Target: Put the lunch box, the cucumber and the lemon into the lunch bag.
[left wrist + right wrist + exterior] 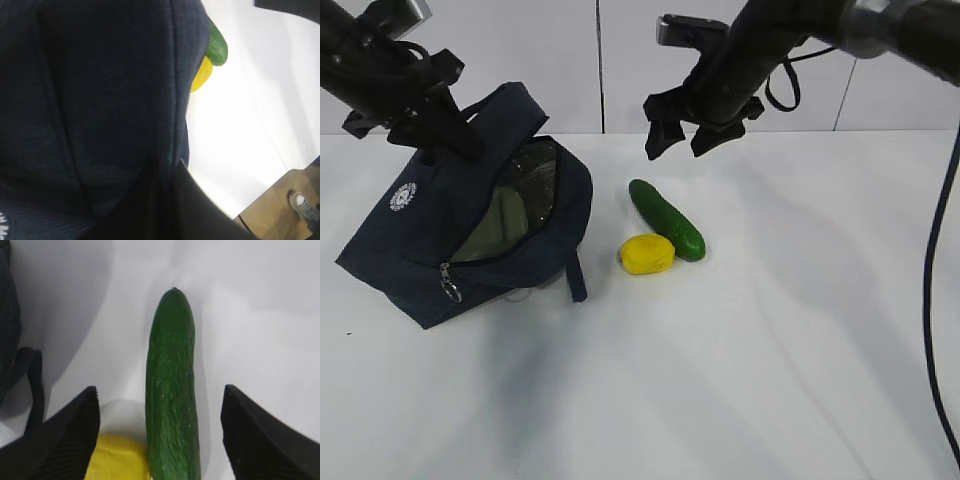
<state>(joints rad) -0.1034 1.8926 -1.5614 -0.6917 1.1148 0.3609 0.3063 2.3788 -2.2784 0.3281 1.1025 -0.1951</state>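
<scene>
The lunch box (505,215) already sits inside the tilted lunch bag (410,255) at frame left, whose fabric the left gripper (425,125) pinches, while cucumber (667,219) and lemon (646,254) still wait mid-table under the spread right gripper (685,135).

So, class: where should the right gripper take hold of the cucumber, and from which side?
Probably mid-length on the cucumber, coming straight down from above with the right gripper open astride its narrow width. It lies flat on the table, and the lemon touches its near end.
</scene>
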